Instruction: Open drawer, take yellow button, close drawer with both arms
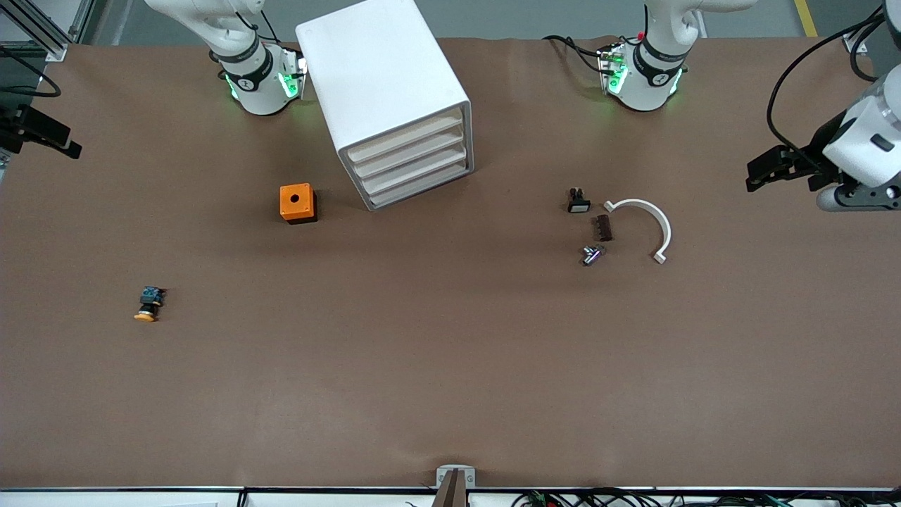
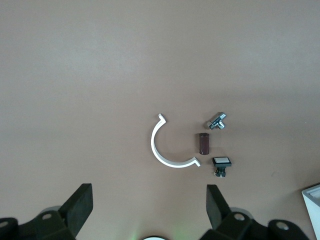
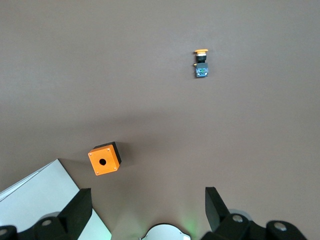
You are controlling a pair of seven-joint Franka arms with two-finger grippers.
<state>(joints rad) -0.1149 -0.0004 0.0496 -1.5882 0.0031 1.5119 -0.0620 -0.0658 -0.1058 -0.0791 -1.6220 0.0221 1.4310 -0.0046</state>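
Observation:
The white cabinet [image 1: 380,70] stands near the robots' bases, and its top drawer [image 1: 405,138] is closed like the three below it. The button [image 1: 148,305] lies on its side on the table, toward the right arm's end and nearer to the front camera than the orange cube [image 1: 298,203]. It also shows in the right wrist view [image 3: 201,64]. My right gripper [image 1: 49,137] is open and empty, up over the table's edge at the right arm's end. My left gripper [image 1: 760,174] is open and empty, up over the table at the left arm's end.
A white half ring [image 1: 651,218], a black-and-white part [image 1: 578,201], a brown block [image 1: 603,227] and a metal fitting [image 1: 592,254] lie together toward the left arm's end. The orange cube with a hole sits beside the cabinet.

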